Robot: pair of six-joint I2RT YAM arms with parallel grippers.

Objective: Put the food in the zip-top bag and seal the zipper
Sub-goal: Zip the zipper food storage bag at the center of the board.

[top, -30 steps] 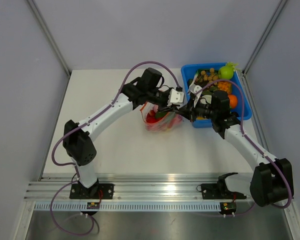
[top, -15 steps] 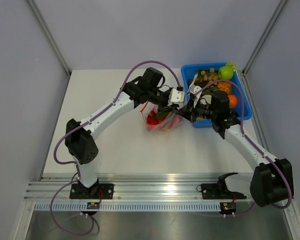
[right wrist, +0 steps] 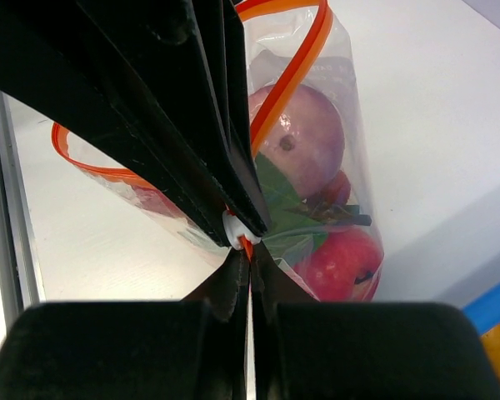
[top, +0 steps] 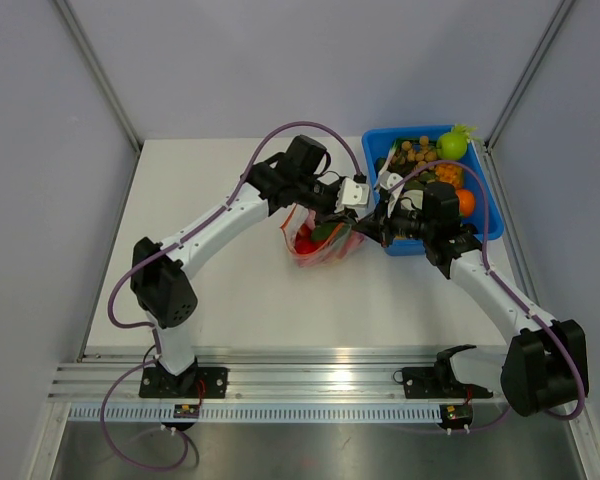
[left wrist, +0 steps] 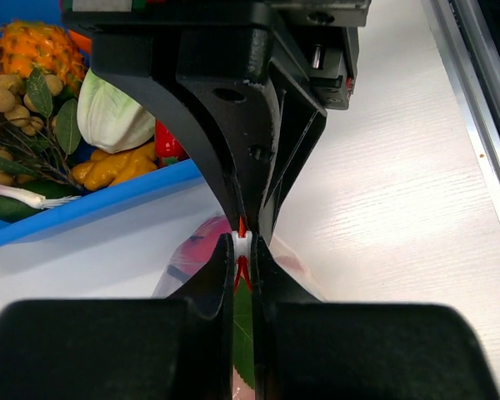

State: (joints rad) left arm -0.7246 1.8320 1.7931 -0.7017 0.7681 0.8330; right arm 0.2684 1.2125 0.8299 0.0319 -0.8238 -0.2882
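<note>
- Step in hand, as I read it: sealing. Food is already sitting in the zip-top bag [top: 318, 246], and both arms are working the zipper [right wrist: 293, 67].
- Left gripper [left wrist: 242, 268]: jaws are fully closed, pinching the orange strip.
- Right gripper [right wrist: 248, 260]: jaws are closed on the same spot of the strip from the opposite side, tips of the two grippers nearly touching.
- A small white piece is showing at the pinch point; can't tell if it's a slider or a pad.
- The zipper isn't shut: in the right wrist view it's looping open on both sides of the pinch.
- Next move is probably calling for running the pinch along the strip until both loops are pressed flat, with the other arm holding the bag steady.
- The bag is hanging between the jaws toward the far edge of the worktop [top: 230, 290], just left of the blue bin [top: 420, 247].
- The bag is holding a reddish-purple round fruit [right wrist: 304, 142], a red fruit [right wrist: 342, 262] and a green leaf [right wrist: 275, 187].
- The bin, in the far right corner, is holding a pineapple [left wrist: 37, 50], small tan round fruits [left wrist: 0, 100], a pale green vegetable [left wrist: 112, 112] and a yellow knobbly piece [left wrist: 117, 169].
</note>
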